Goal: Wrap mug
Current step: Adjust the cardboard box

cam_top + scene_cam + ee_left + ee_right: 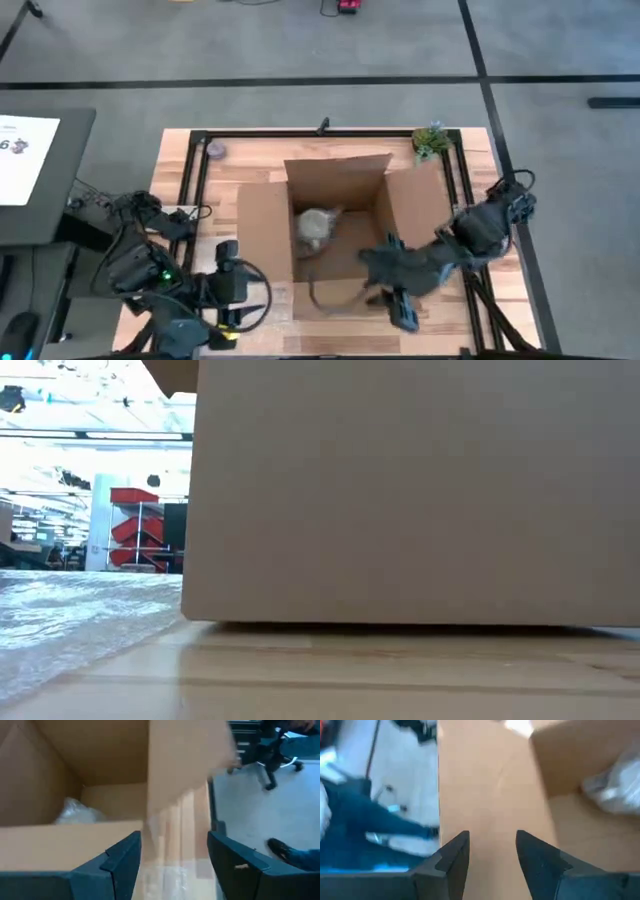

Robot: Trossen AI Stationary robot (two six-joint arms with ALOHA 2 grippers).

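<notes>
High view: the right arm reaches leftward, its pincer [375, 262] over the lower right of the open brown cardboard box [340, 180], fingers parted, empty. Left pincer [228, 285], also parted and empty, waits at lower left on the wooden counter [180, 180]. A crinkly plastic-wrapped mug bundle [317, 228] lies inside the box, mid-frame.

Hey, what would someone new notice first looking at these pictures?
The open cardboard box in the middle of the table, with a pale wrapped bundle lying inside it. The right gripper reaches over the box's near flap with jaws open, while the left gripper waits beside its left flap, also open.
</notes>
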